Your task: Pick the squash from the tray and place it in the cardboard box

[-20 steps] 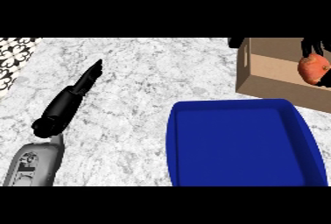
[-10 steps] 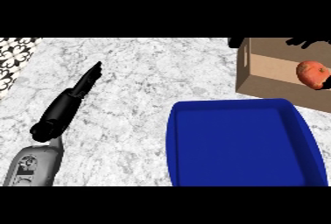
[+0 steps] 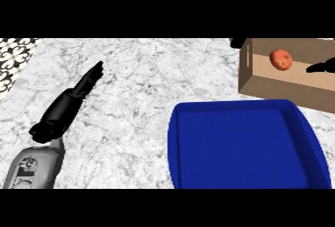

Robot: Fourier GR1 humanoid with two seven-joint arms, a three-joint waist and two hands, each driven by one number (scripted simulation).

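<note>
Fingers [image 3: 90,80] of the left hand [image 3: 62,111] are straight and held together, so this hand is open and holds nothing. It lies low over the marble desk [image 3: 144,88], and its tips point away from the robot and a little to the right.

To the right of these fingers, and nearer to the robot, is the blue tray [image 3: 242,146]. Nothing lies on the part of it that shows. Beyond the tray, well apart from the left fingers and far to their right, stands the cardboard box [image 3: 281,91], and the squash [image 3: 281,59] lies inside it, on the box's floor near the far wall. The squash looks almost round from here, so I cannot say with confidence which way its long axis runs.

Only a small black part of the right hand [image 3: 322,66] shows, at the right edge, over the inside of the box. It is just beside the squash on the right, with a gap between them, so it does not hold the squash. I cannot tell whether this hand is open or closed.

The right hand is much nearer to the squash than the left. As the squash is in the box and not on the tray, I judge the placing done. What seems left is only to lift the right hand out of the box without touching its walls.
</note>
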